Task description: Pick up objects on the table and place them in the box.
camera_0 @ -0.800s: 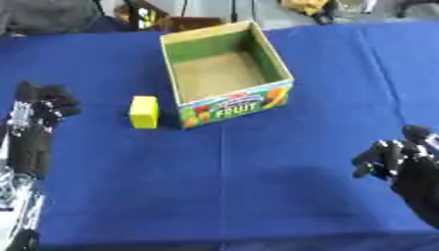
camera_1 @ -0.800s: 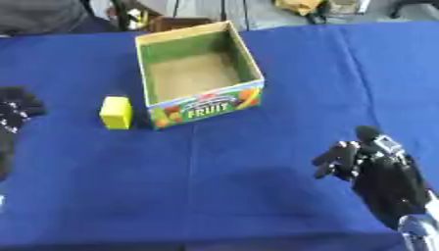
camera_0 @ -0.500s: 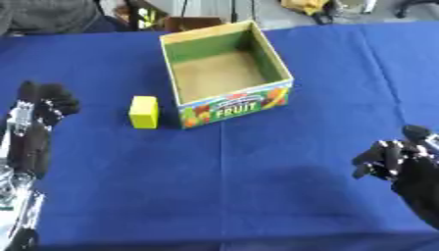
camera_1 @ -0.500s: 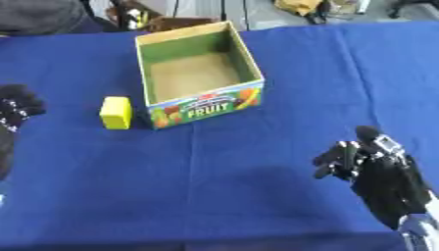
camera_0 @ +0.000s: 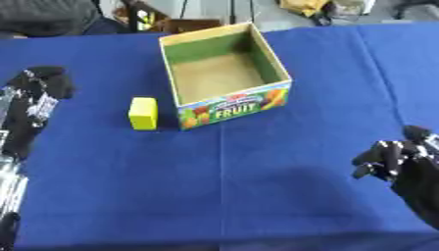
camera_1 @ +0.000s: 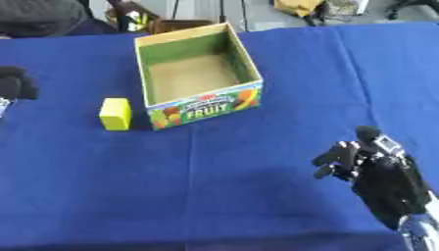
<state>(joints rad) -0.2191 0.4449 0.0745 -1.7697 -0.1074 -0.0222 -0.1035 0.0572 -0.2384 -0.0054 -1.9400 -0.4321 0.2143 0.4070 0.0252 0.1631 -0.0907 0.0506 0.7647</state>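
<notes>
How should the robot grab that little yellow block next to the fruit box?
Probably from above, pinching the two long sides of the small yellow rectangular block. It lies flat on the blue tablecloth, apart from the cardboard fruit box, so both sides look free. The left hand is nearer, coming from the left.

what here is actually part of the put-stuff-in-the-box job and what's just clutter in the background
Part of the job:
- yellow block, on the cloth left of the box
- fruit box, open, nothing seen inside
- left hand, nearest the block
- right hand, low on the right, holding nothing

Just lying about:
- blue tablecloth
- brown and yellow items past the table's far edge, too unclear to name
</notes>
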